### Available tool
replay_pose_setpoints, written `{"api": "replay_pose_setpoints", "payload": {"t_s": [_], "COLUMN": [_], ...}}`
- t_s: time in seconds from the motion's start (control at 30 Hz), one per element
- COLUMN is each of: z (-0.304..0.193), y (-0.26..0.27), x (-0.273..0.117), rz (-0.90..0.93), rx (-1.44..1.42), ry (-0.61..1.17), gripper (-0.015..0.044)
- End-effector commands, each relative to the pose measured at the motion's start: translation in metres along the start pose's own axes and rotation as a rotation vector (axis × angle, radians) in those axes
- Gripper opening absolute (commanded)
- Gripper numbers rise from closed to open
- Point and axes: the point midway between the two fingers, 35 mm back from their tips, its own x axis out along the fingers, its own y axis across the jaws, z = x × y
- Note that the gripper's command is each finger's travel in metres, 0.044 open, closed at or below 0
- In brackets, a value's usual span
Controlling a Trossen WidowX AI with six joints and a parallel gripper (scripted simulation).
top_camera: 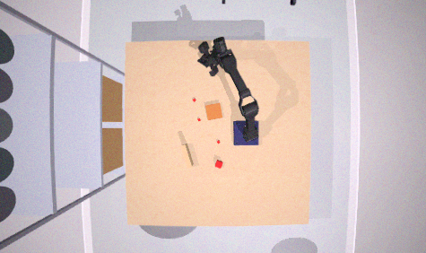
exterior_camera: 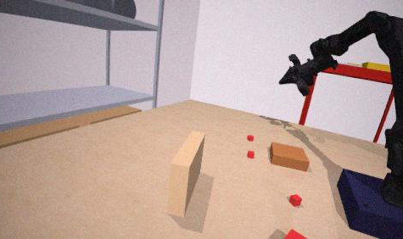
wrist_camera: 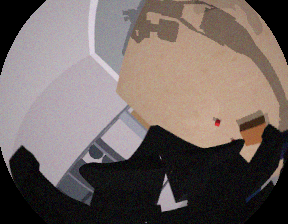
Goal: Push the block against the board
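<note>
The orange square block (top_camera: 213, 110) (exterior_camera: 288, 158) (wrist_camera: 252, 136) lies flat on the table (top_camera: 266, 193). The board (top_camera: 188, 153) (exterior_camera: 178, 186) is a pale wooden piece that stands upright on a narrow side, left of the block and nearer the bottom in the top view. A wide gap separates block and board, and they are turned differently. My gripper (top_camera: 200, 61) (exterior_camera: 282, 81) is shut and empty. It hangs high above the table's far part, away from both pieces. Its dark fingers cover the lower part of the wrist view, where the board cannot be made out.
Small red cubes (top_camera: 199, 119) (exterior_camera: 250, 154) (wrist_camera: 217, 122) lie left of the block, another (top_camera: 218, 142) (exterior_camera: 295, 200) between the board and the navy arm base (top_camera: 238, 140) (exterior_camera: 354, 212). A larger red cube (top_camera: 219, 164) (exterior_camera: 295, 236) lies right of the board. A grey shelf (top_camera: 78, 90) (exterior_camera: 74, 102) stands beyond the left edge.
</note>
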Motion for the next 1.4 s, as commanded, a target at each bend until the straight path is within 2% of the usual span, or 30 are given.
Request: {"api": "replay_pose_setpoints", "payload": {"t_s": [0.0,0.7,1.37], "z": [-0.025,-0.144,-0.253], "y": [-0.01,-0.057,-0.124], "x": [0.018,0.091,0.127], "rz": [-0.054,-0.305,-0.5], "rx": [-0.048,-0.492,-0.948], "ry": [0.019,0.079,0.168], "gripper": [0.0,0.0,0.0]}}
